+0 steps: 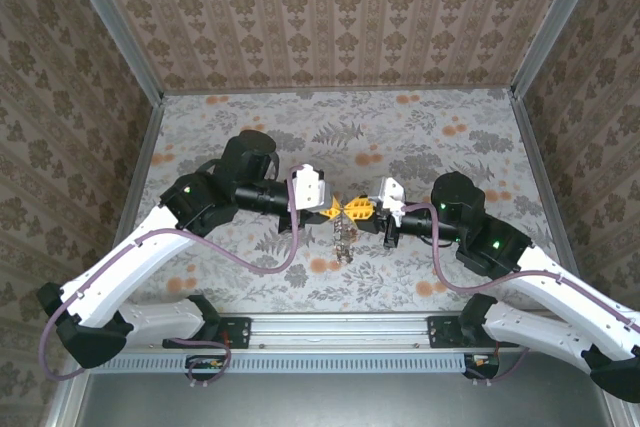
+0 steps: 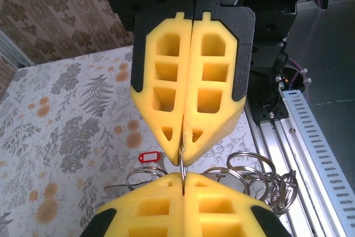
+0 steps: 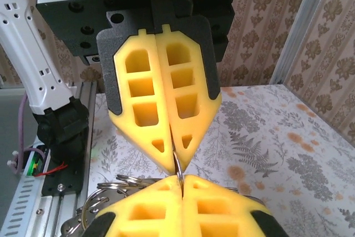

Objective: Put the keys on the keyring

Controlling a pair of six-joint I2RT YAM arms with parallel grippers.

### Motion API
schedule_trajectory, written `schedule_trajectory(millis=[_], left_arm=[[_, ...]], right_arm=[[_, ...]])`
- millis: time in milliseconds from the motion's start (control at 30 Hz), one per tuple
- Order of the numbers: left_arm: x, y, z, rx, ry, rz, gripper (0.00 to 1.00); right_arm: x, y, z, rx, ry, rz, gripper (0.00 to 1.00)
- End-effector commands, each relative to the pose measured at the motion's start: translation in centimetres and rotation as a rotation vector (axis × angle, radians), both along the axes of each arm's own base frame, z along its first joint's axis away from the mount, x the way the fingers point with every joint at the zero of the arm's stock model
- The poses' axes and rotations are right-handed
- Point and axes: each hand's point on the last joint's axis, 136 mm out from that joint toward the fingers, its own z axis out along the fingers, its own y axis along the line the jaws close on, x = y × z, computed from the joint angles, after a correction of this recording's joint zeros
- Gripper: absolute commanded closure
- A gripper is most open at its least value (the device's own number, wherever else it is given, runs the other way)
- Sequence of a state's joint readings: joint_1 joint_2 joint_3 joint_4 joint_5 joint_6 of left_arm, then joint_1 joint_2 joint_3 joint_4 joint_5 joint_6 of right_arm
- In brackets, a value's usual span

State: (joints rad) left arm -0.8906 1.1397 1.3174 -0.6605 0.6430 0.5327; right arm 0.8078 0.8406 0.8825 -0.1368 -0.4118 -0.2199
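Left gripper (image 2: 183,184) and right gripper (image 2: 183,156) both clench what seems the keyring (image 2: 182,166) tip-to-tip, so ease them apart gently without tangling the rings (image 2: 247,171) below it.

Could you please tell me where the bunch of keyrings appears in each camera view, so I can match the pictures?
Top external: the bunch of keyrings hangs at centre, just below where the tools meet.
Left wrist: lower right, beside the right tool.
Right wrist: lower left, beside the left tool.
Shared landmark: the yellow tips of both shut tools, meeting on one thin ring.
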Motion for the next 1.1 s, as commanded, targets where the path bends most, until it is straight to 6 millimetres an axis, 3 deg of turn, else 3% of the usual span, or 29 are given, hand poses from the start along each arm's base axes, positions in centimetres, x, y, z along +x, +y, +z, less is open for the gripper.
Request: schedule_trajectory(millis=[0, 633, 933, 1067], left_arm=[[-0.6, -0.3, 2.2, -0.065, -0.044, -0.037, 1.0], [-0.8, -0.8, 2.9, -0.144, -0.004, -0.062, 0.85], [-0.6, -0.4, 2.6, -0.134, 0.003, -0.048, 0.89], [-0.7, -0.4, 2.5, -0.132, 0.002, -0.049, 1.0]], right_arm=[[-0.4, 0.1, 1.8, 0.031, -0.044, 0.018, 1.0], [-1.6, 0.2, 3.3, 0.162, -0.055, 0.072, 1.0], [-1.9, -0.1, 3.9, 0.19, -0.064, 0.069, 1.0], [-2.0, -0.1, 4.1, 0.205, -0.062, 0.075, 1.0]])
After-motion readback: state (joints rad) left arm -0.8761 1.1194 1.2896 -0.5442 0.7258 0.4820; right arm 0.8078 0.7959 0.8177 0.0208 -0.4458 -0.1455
